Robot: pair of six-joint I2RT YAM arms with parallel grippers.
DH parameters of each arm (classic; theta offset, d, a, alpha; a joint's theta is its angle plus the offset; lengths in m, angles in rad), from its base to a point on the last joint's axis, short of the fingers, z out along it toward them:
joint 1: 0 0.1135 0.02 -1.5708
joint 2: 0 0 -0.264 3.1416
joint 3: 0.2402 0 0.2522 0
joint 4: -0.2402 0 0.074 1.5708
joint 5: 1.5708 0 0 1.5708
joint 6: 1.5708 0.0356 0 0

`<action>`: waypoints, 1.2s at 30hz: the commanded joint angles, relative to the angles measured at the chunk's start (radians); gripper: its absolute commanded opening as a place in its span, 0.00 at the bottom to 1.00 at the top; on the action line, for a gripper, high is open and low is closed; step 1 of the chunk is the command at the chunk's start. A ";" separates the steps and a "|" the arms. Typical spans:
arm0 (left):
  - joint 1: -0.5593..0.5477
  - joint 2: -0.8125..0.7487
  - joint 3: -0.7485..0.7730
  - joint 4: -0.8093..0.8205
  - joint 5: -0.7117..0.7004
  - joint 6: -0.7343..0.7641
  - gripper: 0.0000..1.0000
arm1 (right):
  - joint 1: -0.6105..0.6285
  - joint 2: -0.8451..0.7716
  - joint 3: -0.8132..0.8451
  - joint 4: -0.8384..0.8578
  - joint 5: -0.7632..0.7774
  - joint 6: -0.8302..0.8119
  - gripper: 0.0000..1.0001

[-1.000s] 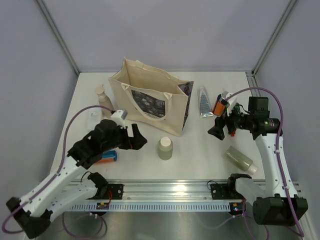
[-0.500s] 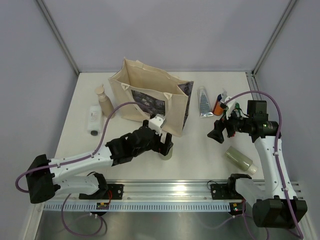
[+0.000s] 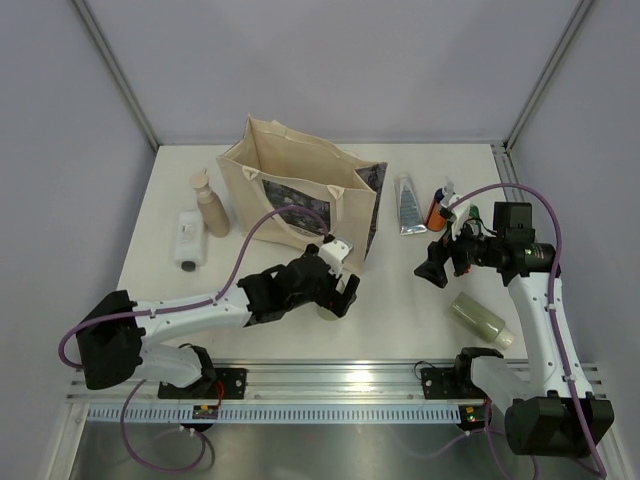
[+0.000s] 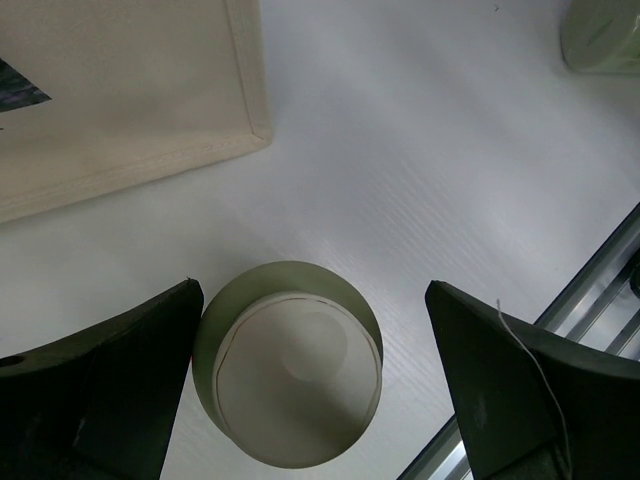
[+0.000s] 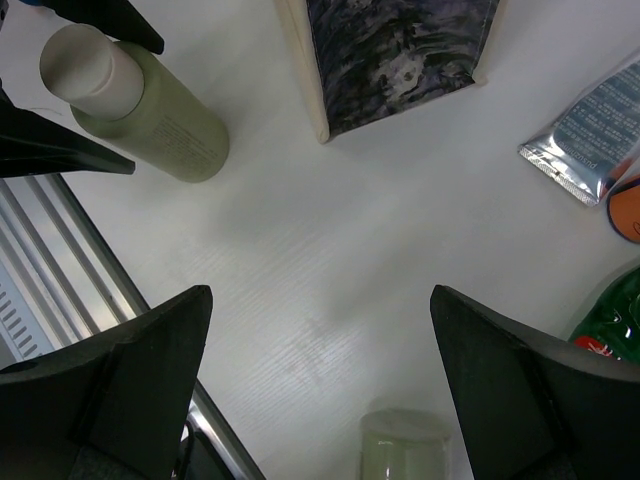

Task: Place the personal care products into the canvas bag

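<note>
My left gripper (image 3: 338, 293) is open and straddles an upright sage-green bottle (image 4: 290, 365) with a cream cap; the bottle sits close to the left finger (image 4: 100, 390), and I cannot tell whether they touch. The canvas bag (image 3: 300, 195) stands open just behind it. My right gripper (image 3: 437, 264) is open and empty above bare table. A second sage-green bottle (image 3: 482, 319) lies to its near right. The grey tube (image 3: 408, 205), orange spray bottle (image 3: 437, 208) and green red-capped bottle (image 5: 610, 320) lie right of the bag. The beige bottle (image 3: 210, 206) and white box (image 3: 188, 237) are left of it. The blue-orange cylinder is hidden.
The aluminium rail (image 3: 330, 385) with both arm bases runs along the near table edge. Grey walls close the table at the back and sides. The left arm (image 3: 200, 312) stretches low across the near left of the table.
My left arm has swung right from the near left and brought its open gripper around the upright sage-green bottle. The right gripper has barely moved.
</note>
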 commanded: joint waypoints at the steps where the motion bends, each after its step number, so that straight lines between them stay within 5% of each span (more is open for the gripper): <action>1: -0.011 -0.034 0.013 0.007 -0.033 -0.015 0.99 | 0.003 -0.013 -0.007 0.033 -0.019 -0.004 1.00; 19: -0.037 0.014 -0.026 -0.009 -0.220 -0.115 0.98 | 0.003 0.009 -0.008 0.038 -0.017 0.010 0.99; 26: -0.038 0.026 -0.027 0.045 -0.213 -0.093 0.88 | 0.005 0.013 -0.011 0.042 -0.014 0.016 1.00; 29: -0.038 0.022 -0.027 0.057 -0.200 -0.086 0.74 | 0.005 0.010 -0.015 0.042 -0.014 0.021 0.99; 30: -0.038 0.017 -0.026 0.059 -0.191 -0.081 0.56 | 0.003 0.010 -0.016 0.042 -0.014 0.024 0.99; 34: -0.038 -0.004 -0.006 0.048 -0.183 -0.077 0.14 | 0.003 0.007 -0.016 0.041 -0.010 0.024 0.99; 36: -0.038 -0.024 0.011 0.021 -0.188 -0.077 0.03 | 0.003 0.006 -0.015 0.039 -0.005 0.024 0.99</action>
